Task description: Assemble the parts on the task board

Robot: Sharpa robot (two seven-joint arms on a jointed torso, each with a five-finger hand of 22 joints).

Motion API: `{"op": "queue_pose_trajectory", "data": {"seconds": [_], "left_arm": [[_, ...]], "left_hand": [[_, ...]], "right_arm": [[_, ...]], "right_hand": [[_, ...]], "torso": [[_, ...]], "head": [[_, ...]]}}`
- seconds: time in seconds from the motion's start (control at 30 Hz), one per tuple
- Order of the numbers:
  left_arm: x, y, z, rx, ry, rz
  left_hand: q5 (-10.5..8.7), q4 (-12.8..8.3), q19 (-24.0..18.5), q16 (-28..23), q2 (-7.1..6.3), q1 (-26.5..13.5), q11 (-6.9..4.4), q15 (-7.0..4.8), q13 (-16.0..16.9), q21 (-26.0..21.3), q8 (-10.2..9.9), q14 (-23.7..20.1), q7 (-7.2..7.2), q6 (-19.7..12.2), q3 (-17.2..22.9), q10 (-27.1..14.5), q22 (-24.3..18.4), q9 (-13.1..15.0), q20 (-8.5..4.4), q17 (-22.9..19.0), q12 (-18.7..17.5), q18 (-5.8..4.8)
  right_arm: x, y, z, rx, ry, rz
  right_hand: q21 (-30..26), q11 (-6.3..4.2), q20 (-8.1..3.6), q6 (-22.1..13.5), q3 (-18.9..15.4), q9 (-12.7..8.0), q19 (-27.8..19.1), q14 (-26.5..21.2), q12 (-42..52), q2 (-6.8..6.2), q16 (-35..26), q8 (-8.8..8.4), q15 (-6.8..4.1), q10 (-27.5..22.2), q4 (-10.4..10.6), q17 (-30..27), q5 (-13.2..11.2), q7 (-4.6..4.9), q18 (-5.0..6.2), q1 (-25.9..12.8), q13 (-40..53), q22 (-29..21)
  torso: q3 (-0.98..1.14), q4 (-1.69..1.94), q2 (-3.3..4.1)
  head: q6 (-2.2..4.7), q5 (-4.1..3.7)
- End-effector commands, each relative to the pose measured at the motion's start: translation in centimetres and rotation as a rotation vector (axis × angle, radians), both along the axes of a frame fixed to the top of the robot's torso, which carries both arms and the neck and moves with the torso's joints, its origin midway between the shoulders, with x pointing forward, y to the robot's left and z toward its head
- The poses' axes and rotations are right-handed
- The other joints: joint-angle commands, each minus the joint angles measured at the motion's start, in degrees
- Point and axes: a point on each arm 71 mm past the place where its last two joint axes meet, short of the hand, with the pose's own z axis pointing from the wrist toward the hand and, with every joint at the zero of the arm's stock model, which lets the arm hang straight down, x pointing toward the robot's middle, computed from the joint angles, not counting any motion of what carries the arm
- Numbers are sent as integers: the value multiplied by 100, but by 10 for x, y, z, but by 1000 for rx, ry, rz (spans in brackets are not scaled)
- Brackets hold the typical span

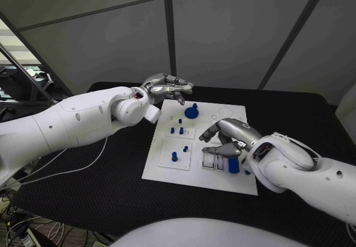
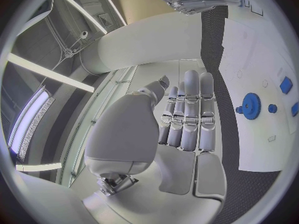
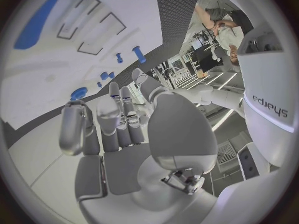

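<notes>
The white task board (image 1: 169, 170) lies in the middle of the table. A blue gear (image 1: 192, 111) stands near its far edge, with small blue pegs (image 1: 180, 122) just in front of it and two more pegs (image 1: 175, 156) in a square plate at the near left. A blue block (image 1: 233, 164) stands upright near the front right. My right hand (image 1: 226, 138) hovers over the board beside that block, fingers bent down, holding nothing. My left hand (image 1: 167, 87) hangs above the board's far left corner, fingers (image 2: 190, 114) stretched side by side, empty. The gear (image 2: 251, 106) lies off to its side.
The black table (image 1: 89, 190) stretches wide around the board. A white cable (image 1: 74, 167) trails over its left part. Grey wall panels stand behind the table. Empty rectangular slots (image 3: 84, 7) mark the board next to the blue block (image 3: 37, 22).
</notes>
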Motion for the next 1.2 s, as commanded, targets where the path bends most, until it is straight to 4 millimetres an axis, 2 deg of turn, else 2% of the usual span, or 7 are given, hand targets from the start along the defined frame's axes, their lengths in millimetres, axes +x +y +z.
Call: {"op": "queue_pose_trajectory", "data": {"seconds": [0.03,0.23,0.3,0.43,0.57,0.83,1.2], "left_arm": [[-1,1,1,-8,-1,-6],[-2,2,0,-4,1,-5],[-3,2,0,-4,1,-6],[-4,2,-1,-5,0,-8],[-4,1,-1,-6,0,-11],[-5,2,-1,-5,0,-10],[-5,3,-1,-5,0,-9]], "left_hand": [[-32,0,25,-26,43,-5,21,24,9,-21,-18,2,-13,-17,-29,-35,-7,9,-1,-7,-20,-75],[-32,2,29,-31,44,-1,22,25,12,-33,-21,0,-12,-20,-40,-40,-16,10,0,-8,-22,-75],[-32,2,29,-31,44,-1,22,25,12,-33,-21,0,-12,-20,-40,-40,-16,10,0,-8,-22,-75],[-32,2,29,-31,44,-1,22,25,12,-33,-21,0,-12,-20,-40,-40,-16,10,0,-8,-22,-75],[-32,3,30,-32,45,-1,22,25,13,-34,-21,0,-13,-19,-41,-40,-17,11,0,-8,-22,-75],[-32,5,31,-33,48,-2,22,25,14,-37,-20,1,-14,-17,-44,-39,-20,12,0,-8,-21,-75],[-32,5,31,-33,48,-2,22,25,14,-37,-20,1,-14,-17,-44,-39,-20,12,0,-8,-21,-75]], "right_arm": [[6,-29,3,95,129,-156],[6,-79,2,29,239,-343],[4,-90,1,-6,261,-395],[-2,-99,1,-87,265,-467],[-7,-100,-3,-174,254,-507],[-16,-93,-17,-244,261,-540],[-18,-75,-30,-232,252,-517]], "right_hand": [[186,-132,-90,65,-43,12,120,75,229,66,192,36,-126,524,91,313,8,-64,13,-126,111,328],[693,-458,-378,347,-473,141,435,253,1260,-38,726,111,-415,1625,599,1147,-4,-336,-136,-632,947,893],[856,-542,-490,472,-678,317,528,281,2911,-75,919,155,-467,1635,928,1438,7,-400,-184,-651,2739,1078],[1025,-568,-496,523,-981,726,627,306,4651,-260,1131,211,-487,1454,1568,1784,-18,-456,-241,-615,4695,1277],[1085,-565,-486,533,-1074,951,664,312,5025,-246,1188,240,-497,1385,1873,1885,0,-471,-261,-556,5158,1347],[1116,-551,-474,419,-1661,1447,683,308,5245,-338,1230,226,-492,1253,2505,1960,113,-465,-272,-331,5564,1386],[1173,-551,-471,403,-1830,1579,720,330,5335,-324,1290,223,-490,1273,2572,2084,137,-467,-291,-308,5703,1450]], "torso": [[-11,-49,-29],[-33,-112,-60],[-39,-130,-63],[-37,-158,-66],[-43,-125,-65],[-44,-122,-64],[-48,-128,-63]], "head": [[80,-190],[147,-474],[148,-519],[128,-614],[115,-692],[82,-707],[67,-663]]}}
